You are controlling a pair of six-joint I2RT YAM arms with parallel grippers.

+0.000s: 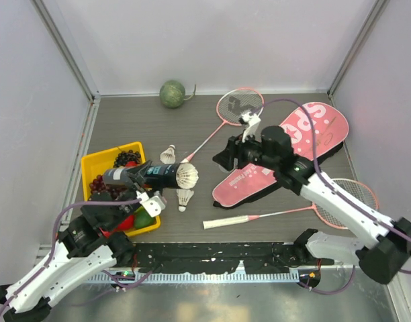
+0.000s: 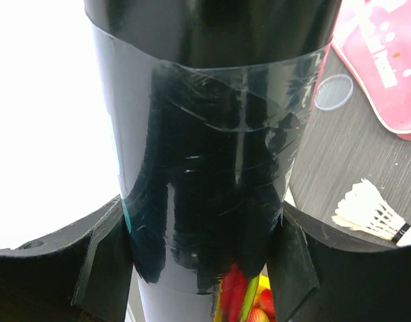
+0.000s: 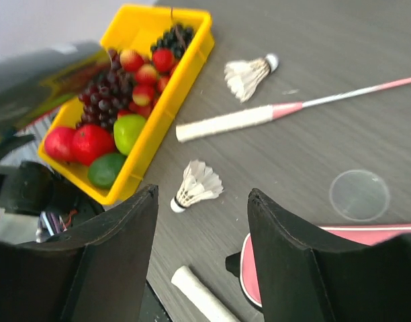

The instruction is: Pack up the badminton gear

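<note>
My left gripper (image 1: 140,188) (image 2: 202,248) is shut on the long black tube (image 1: 145,174) (image 2: 212,154), held level above the tray's edge. A white shuttlecock (image 1: 187,176) sticks out of the tube's right end. Two more shuttlecocks lie on the table, one (image 1: 168,154) (image 3: 197,184) behind the tube's mouth and one (image 1: 185,198) (image 3: 249,75) in front of it. My right gripper (image 1: 223,159) (image 3: 203,193) hangs open and empty over the left tip of the pink racket bag (image 1: 286,151) (image 3: 326,268). One pink racket (image 1: 239,104) lies behind the bag. The other racket (image 1: 225,221) (image 3: 225,123) lies in front of it.
A yellow tray (image 1: 91,161) (image 3: 158,117) of fruit sits at the left, partly under the left arm. A green melon (image 1: 172,93) rests at the back wall. A clear round lid (image 3: 358,194) (image 2: 333,92) lies on the table beside the bag.
</note>
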